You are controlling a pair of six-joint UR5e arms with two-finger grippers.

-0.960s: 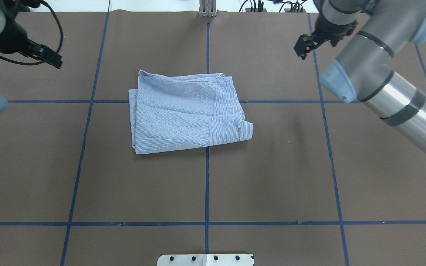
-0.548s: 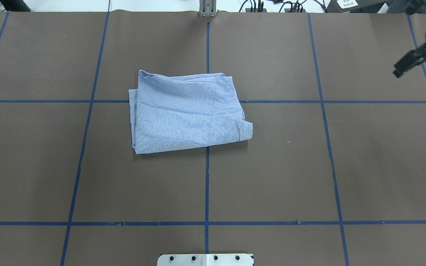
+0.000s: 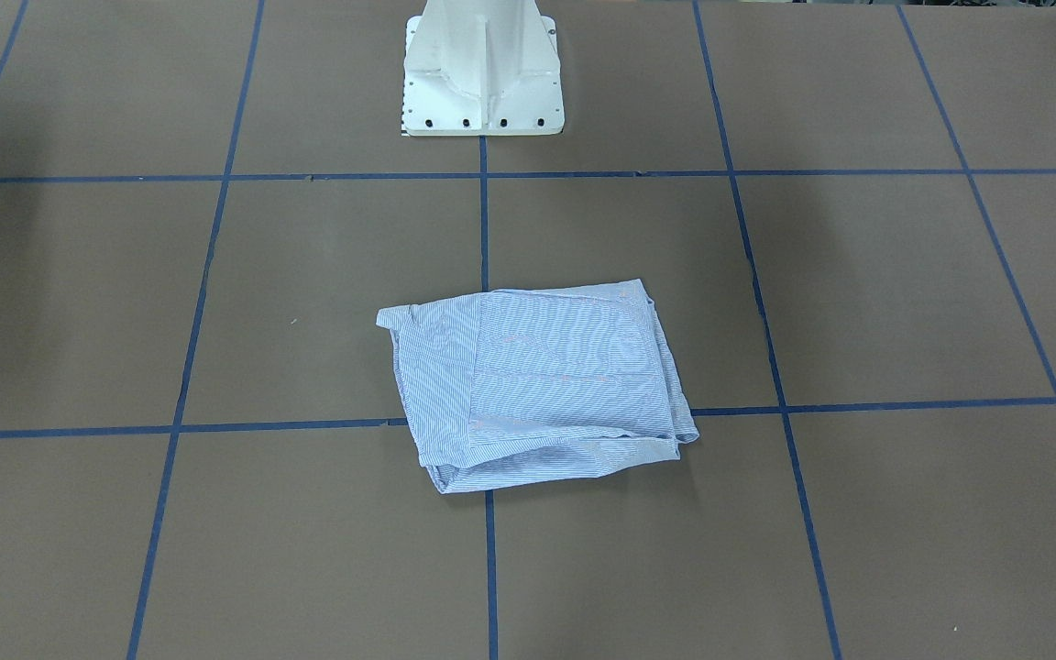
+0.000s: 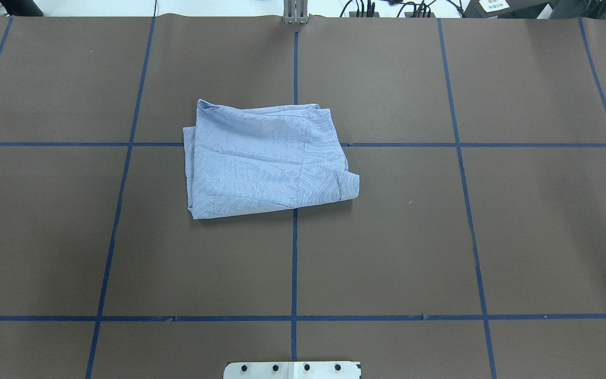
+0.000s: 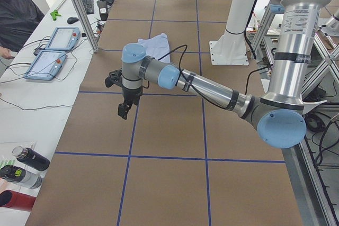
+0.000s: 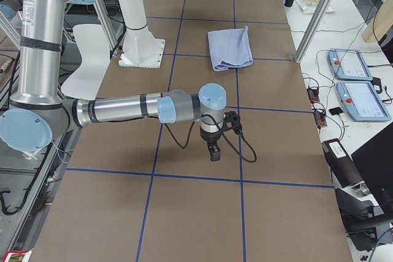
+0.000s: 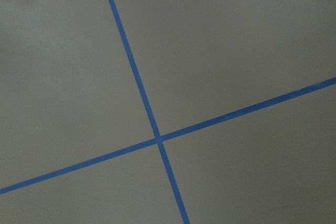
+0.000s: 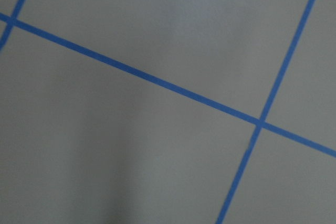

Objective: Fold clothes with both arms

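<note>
the shirt (image 4: 266, 160) lies folded in a compact packet near the middle of the table (image 4: 440, 252); folding looks finished. the left tool (image 5: 123, 110) and right tool (image 6: 213, 150) hang over opposite table ends; spread or pressed together, i cannot tell.

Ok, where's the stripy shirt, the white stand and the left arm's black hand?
Folded blue-and-white striped shirt (image 4: 261, 158): overhead view, middle of top layer.
White metal pedestal base (image 3: 482, 73): front-facing view, its front.
Left arm's black hand (image 5: 123, 114): left-side view, between fingertips.
</note>
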